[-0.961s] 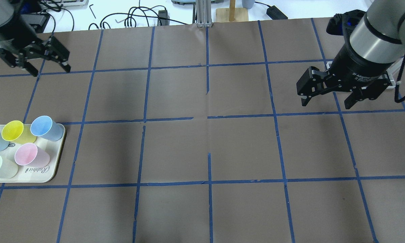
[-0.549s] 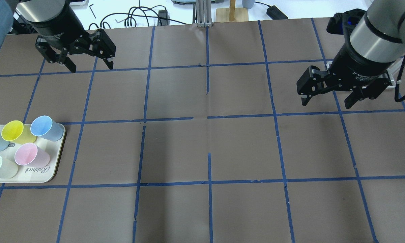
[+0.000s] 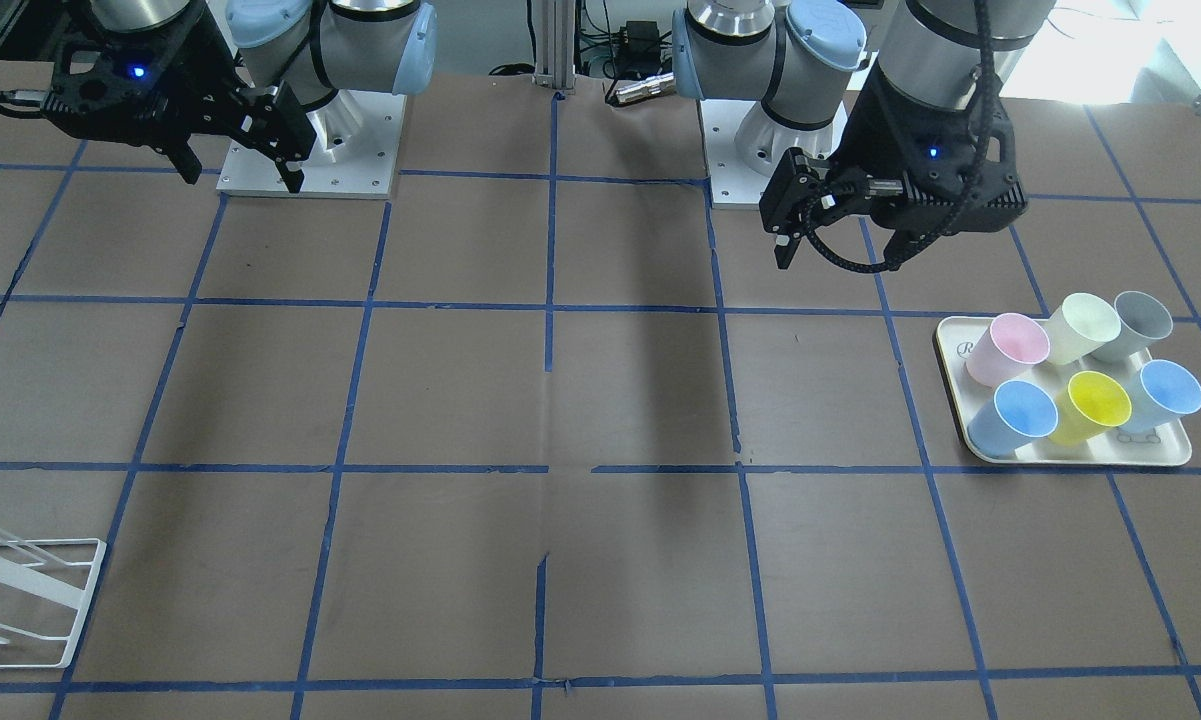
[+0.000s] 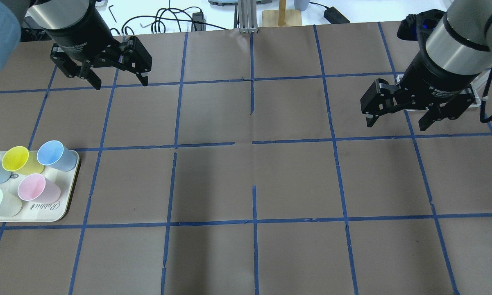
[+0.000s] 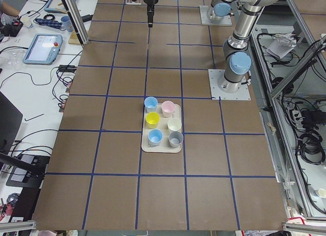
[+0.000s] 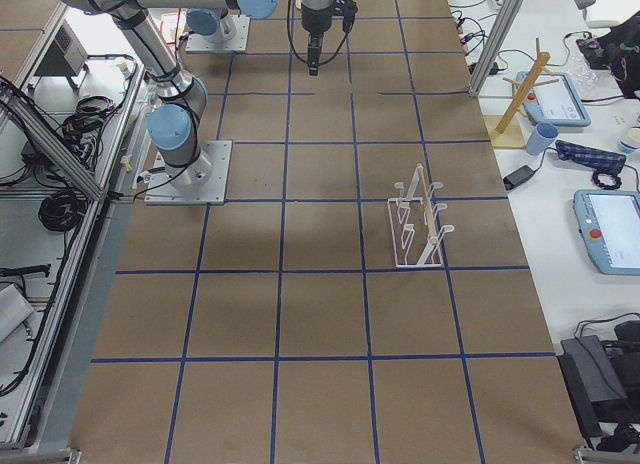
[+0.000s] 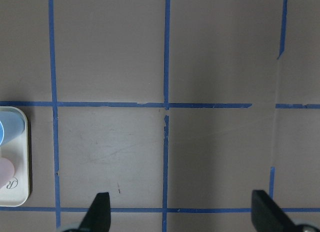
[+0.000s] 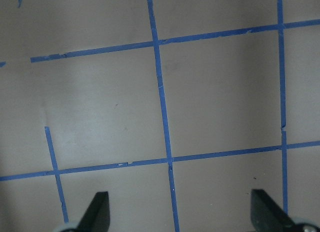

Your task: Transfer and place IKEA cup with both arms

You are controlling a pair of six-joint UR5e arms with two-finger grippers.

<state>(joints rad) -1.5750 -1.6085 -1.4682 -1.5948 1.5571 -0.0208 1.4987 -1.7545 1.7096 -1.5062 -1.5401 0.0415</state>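
The bright yellow IKEA cup stands upright on a cream tray at the table's left edge, among pink, blue and pale cups. It also shows in the front view and the exterior left view. My left gripper is open and empty, high above the table, beyond the tray and to its right. Its wrist view shows bare table and the tray's edge. My right gripper is open and empty over the table's right side, with only bare table in its wrist view.
A white wire rack stands at the table's right end, also in the exterior right view. Two blue cups flank the yellow one. Cables and a wooden stand lie beyond the far edge.
My left arm has swung rightward from the table's far-left corner toward the middle, with its gripper still open. The right arm and the cups have not moved.
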